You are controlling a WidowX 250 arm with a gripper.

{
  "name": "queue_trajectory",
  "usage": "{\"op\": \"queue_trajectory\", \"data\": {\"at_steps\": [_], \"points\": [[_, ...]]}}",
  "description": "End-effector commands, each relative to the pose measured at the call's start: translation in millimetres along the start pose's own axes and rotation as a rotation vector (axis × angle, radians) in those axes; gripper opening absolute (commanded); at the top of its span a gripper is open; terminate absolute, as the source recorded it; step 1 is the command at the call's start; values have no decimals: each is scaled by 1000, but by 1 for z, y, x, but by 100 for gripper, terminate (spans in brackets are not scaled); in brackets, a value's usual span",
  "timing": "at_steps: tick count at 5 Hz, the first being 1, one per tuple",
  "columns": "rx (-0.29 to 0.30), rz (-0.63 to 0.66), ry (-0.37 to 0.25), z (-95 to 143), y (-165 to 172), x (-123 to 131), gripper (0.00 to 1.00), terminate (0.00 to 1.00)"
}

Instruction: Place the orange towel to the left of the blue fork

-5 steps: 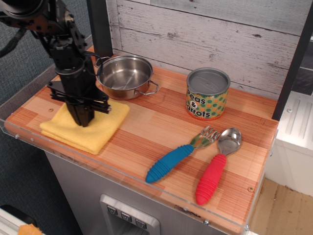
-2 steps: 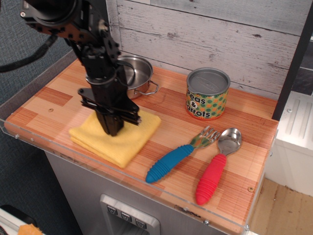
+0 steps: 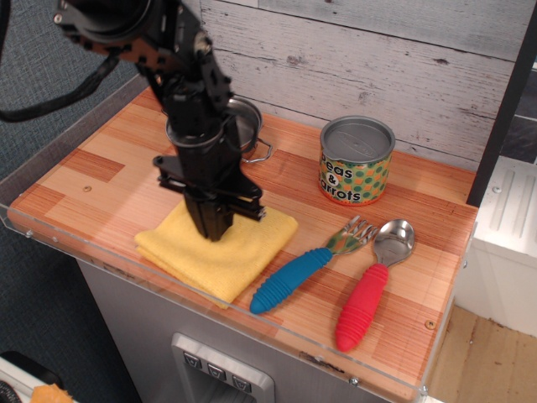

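The orange towel [image 3: 226,256] is a folded yellow-orange cloth lying flat on the wooden counter, near the front edge. Its right corner lies just left of the blue fork [image 3: 294,277], which lies diagonally with its metal tines up and to the right. My gripper [image 3: 214,231] points straight down onto the middle of the towel with its fingers close together, pinching or pressing the cloth. The fingertips are sunk in the cloth.
A red-handled spoon [image 3: 365,302] lies right of the fork. A peas-and-carrots can [image 3: 356,161] stands at the back. A steel pot [image 3: 243,126] is behind my arm, mostly hidden. The counter's clear plastic edge [image 3: 126,273] runs along the front.
My gripper has moved right and toward the front with the towel, dragging it from the left part of the counter to beside the fork's handle.
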State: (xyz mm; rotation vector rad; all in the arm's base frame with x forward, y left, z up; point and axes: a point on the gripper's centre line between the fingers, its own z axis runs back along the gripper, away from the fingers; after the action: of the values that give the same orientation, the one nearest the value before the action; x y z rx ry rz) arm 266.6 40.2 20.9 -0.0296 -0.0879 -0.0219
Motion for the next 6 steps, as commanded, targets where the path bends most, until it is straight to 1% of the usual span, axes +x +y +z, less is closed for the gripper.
{"op": "queue_trajectory", "data": {"at_steps": [1, 2, 3, 4, 6], "points": [[25, 31, -60, 14, 9, 7, 0, 0], [32, 60, -70, 15, 14, 7, 0, 0], [44, 79, -66, 13, 20, 9, 0, 0], [39, 83, -62, 11, 21, 9, 0, 0], [41, 75, -37, 4, 22, 8, 0, 0]]}}
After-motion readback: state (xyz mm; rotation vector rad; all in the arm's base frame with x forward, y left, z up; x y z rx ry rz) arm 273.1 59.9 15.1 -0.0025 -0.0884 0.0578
